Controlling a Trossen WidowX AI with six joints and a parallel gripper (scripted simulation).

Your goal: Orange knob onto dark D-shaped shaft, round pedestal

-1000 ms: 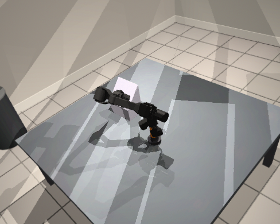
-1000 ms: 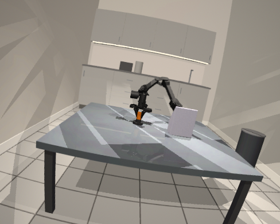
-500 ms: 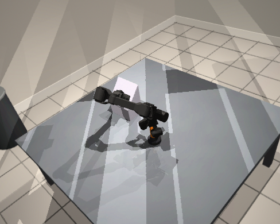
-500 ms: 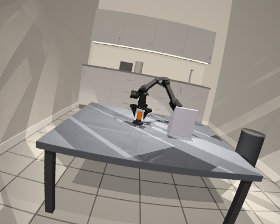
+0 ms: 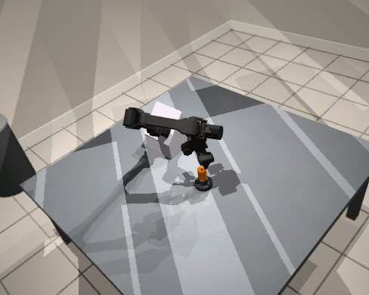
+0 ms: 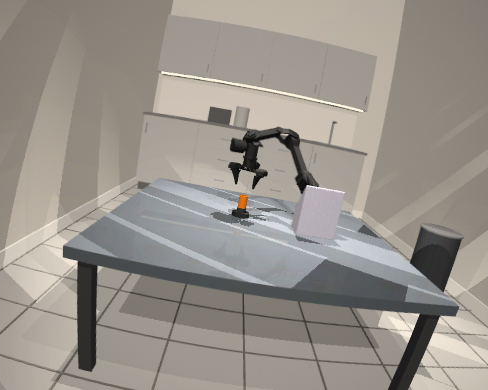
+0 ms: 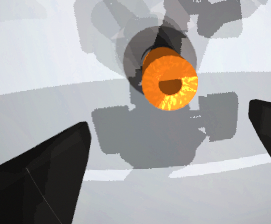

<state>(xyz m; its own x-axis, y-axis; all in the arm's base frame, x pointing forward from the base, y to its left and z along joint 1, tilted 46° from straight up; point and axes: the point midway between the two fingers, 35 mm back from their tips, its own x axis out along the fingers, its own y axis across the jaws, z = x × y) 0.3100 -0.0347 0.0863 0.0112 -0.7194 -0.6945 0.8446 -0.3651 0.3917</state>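
The orange knob (image 5: 202, 174) (image 6: 242, 202) (image 7: 161, 59) stands upright over the round dark pedestal (image 5: 203, 187) (image 6: 240, 214) (image 7: 185, 44). A D-shaped hollow shows in its top in the wrist view. A short dark part shows between the knob and the pedestal's base in the exterior view; I cannot tell whether the knob sits fully down. The shaft's flat side is hidden. My gripper (image 6: 245, 186) (image 7: 172, 119) is open and empty, above the knob, with its fingers wide apart and touching nothing.
A pale pink-white block (image 5: 165, 110) (image 6: 318, 212) stands on the table (image 5: 290, 181) (image 6: 184, 250) near the arm's base, beneath the arm in the top view. A dark cylindrical bin (image 5: 8, 163) (image 6: 438, 255) stands on the floor beyond the table's edge.
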